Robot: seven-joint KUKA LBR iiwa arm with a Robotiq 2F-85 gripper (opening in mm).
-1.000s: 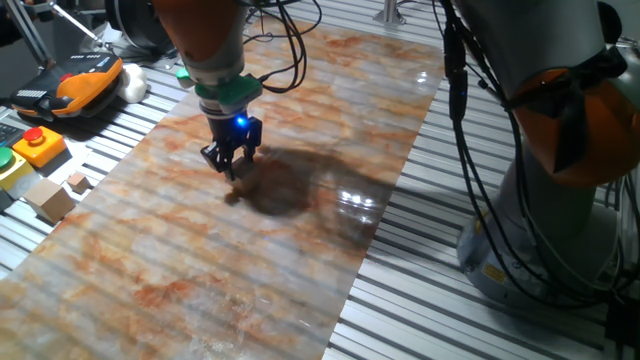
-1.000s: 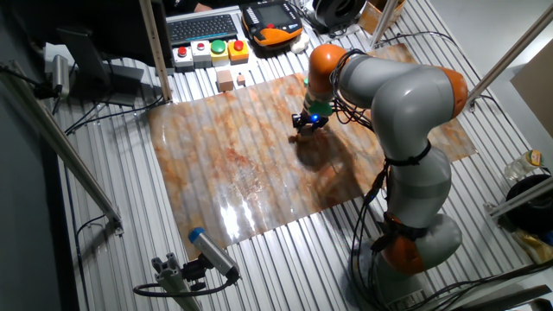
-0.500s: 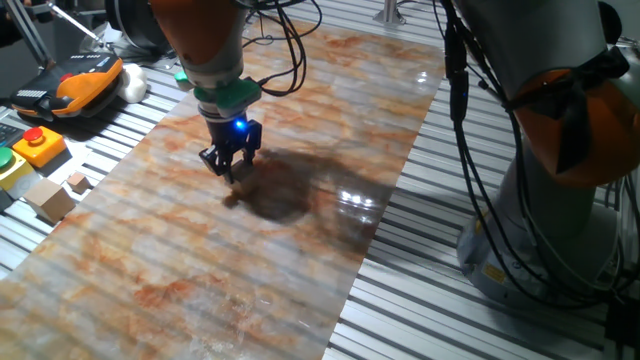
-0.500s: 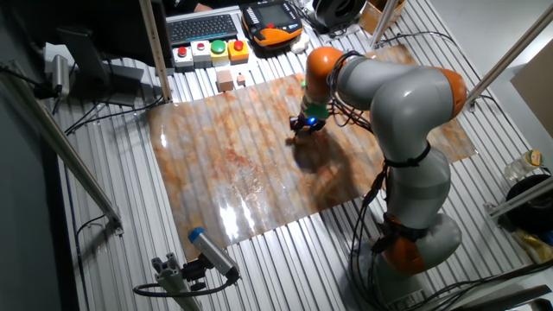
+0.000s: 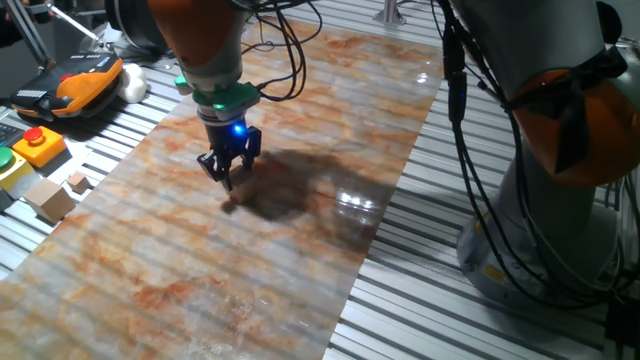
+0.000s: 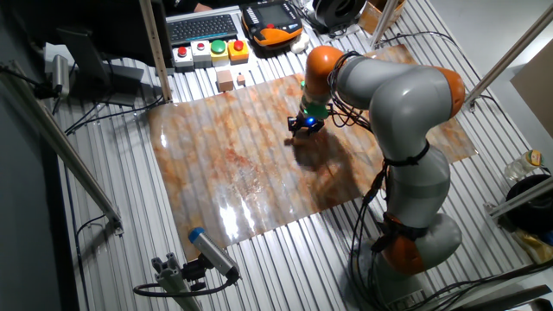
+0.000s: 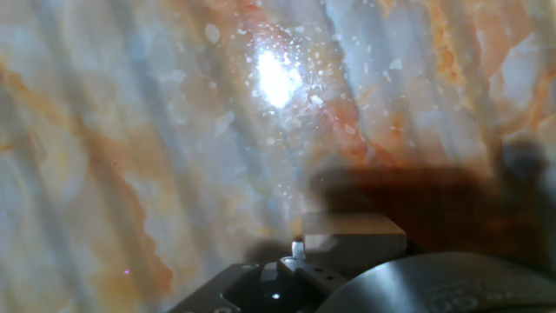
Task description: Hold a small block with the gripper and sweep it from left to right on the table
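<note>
My black gripper (image 5: 227, 178), with its blue light glowing under the grey-green wrist, stands fingers-down over the marbled orange and grey table (image 5: 300, 255). Its fingers are half open, and the tips nearly touch the sheet. In the hand view, the small block (image 7: 352, 233) shows as a light-tan face between the fingers, just above the sheet. In the other fixed view, the gripper (image 6: 299, 129) is over the upper middle of the table (image 6: 225, 164). The fingers partly hide the block in both fixed views.
A larger tan block (image 5: 48, 198) and a tiny cube (image 5: 78, 182) lie on the slats left of the sheet. Beside them are button boxes (image 5: 36, 142) and an orange pendant (image 5: 85, 78). The arm's grey base and cables (image 5: 560, 200) stand to the right.
The gripper has slid a short way left and slightly farther back across the sheet, staying low with its fingers half open. Nothing else has moved.
</note>
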